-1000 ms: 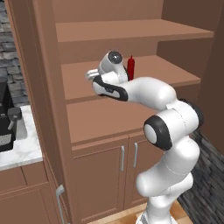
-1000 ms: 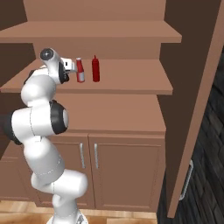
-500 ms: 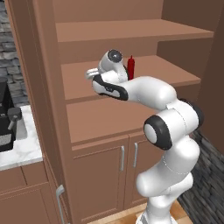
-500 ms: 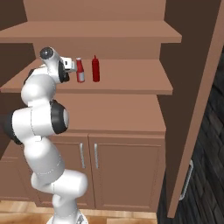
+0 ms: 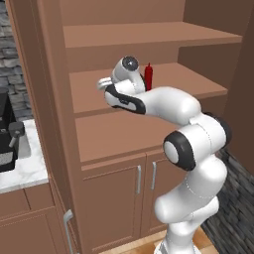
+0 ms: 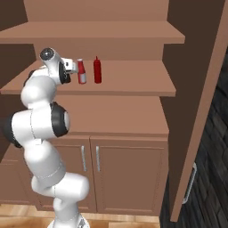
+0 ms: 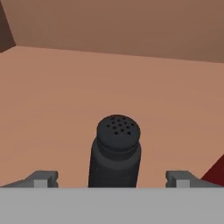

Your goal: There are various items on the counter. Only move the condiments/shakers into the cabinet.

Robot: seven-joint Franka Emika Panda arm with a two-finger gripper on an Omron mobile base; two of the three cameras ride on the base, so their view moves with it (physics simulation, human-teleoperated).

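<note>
My gripper (image 7: 112, 177): wide open, holding nothing.
Shaker (image 7: 115, 151): upright on shelf (image 7: 52, 109) between my fingertips (image 7: 43, 178), touching neither.

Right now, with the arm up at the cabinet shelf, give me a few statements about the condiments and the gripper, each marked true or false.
1. The black shaker stands upright between the gripper's spread fingers. True.
2. The fingers are clamped on the shaker. False: both stand clear of it.
3. The red bottle with pale label and the squeeze bottle stand on the same cabinet shelf. True.
4. The squeeze bottle lies tipped over. False: it is upright.
5. The lower cabinet doors are open. False: they are closed.
</note>
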